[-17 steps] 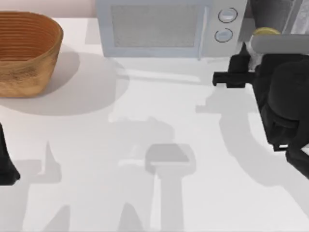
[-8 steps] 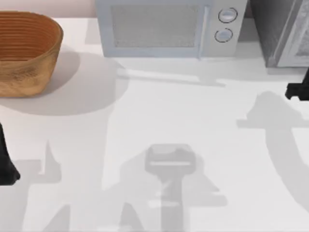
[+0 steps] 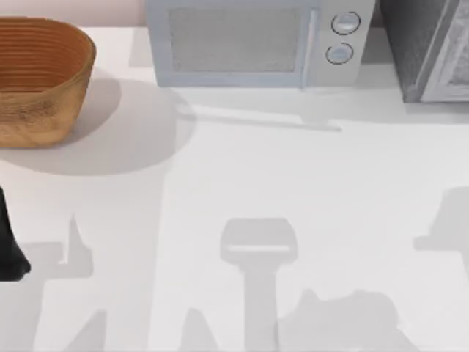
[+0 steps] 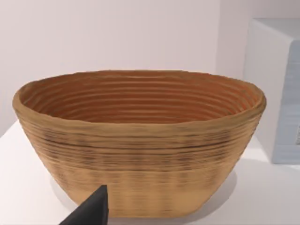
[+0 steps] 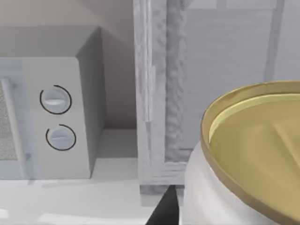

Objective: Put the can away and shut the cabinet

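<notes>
The can (image 5: 243,164), white with a dull gold lid, sits very close in the right wrist view. My right gripper (image 5: 187,211) is shut on it, with one dark fingertip (image 5: 165,208) showing beside its wall. Behind the can stands the cabinet (image 5: 157,93), speckled dark grey, with its pale framed door (image 5: 225,70) facing the can. In the top view the cabinet (image 3: 421,44) is at the far right corner. My left arm (image 3: 9,249) is parked at the table's left edge.
A light grey microwave (image 3: 249,44) with two round knobs stands at the back centre, just left of the cabinet, and appears as the microwave (image 5: 51,117) in the right wrist view. A woven basket (image 3: 40,77) sits at the back left.
My right arm has drawn back from the cabinet and left the top view on the right, taking the can with it. Its shadow slid toward the front right. The left arm stayed still.
</notes>
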You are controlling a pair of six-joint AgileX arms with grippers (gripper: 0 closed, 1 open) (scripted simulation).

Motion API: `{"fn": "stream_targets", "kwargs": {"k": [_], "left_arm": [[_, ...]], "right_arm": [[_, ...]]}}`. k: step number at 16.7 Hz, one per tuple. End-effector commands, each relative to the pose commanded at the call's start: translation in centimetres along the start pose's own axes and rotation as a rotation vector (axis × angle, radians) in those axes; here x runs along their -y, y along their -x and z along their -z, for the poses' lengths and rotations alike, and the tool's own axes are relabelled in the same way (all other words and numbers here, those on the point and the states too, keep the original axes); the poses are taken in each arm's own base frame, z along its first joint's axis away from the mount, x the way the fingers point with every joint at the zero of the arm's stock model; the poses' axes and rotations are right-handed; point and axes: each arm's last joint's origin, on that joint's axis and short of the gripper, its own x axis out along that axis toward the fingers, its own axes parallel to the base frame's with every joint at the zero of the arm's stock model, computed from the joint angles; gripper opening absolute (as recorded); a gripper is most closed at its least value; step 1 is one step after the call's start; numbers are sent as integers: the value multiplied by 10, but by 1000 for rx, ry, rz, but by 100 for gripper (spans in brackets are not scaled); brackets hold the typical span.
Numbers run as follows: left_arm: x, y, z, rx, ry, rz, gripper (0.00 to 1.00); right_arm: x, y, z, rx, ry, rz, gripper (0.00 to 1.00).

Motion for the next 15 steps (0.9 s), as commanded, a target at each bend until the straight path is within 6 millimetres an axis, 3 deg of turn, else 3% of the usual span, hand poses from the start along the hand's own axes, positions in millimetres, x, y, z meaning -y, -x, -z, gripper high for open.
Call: {"fn": "stream_targets", "kwargs": {"k": [3, 7, 15], "left_arm": [[0, 0, 0, 0, 0, 0, 100], [0, 0, 0, 0, 0, 0, 100], [0, 0, 0, 0, 0, 0, 100]], "right_arm": [[9, 16, 18, 29, 4, -3, 0], [14, 23, 34, 38, 8, -5, 0], [14, 23, 32, 38, 6, -5, 0]]}}
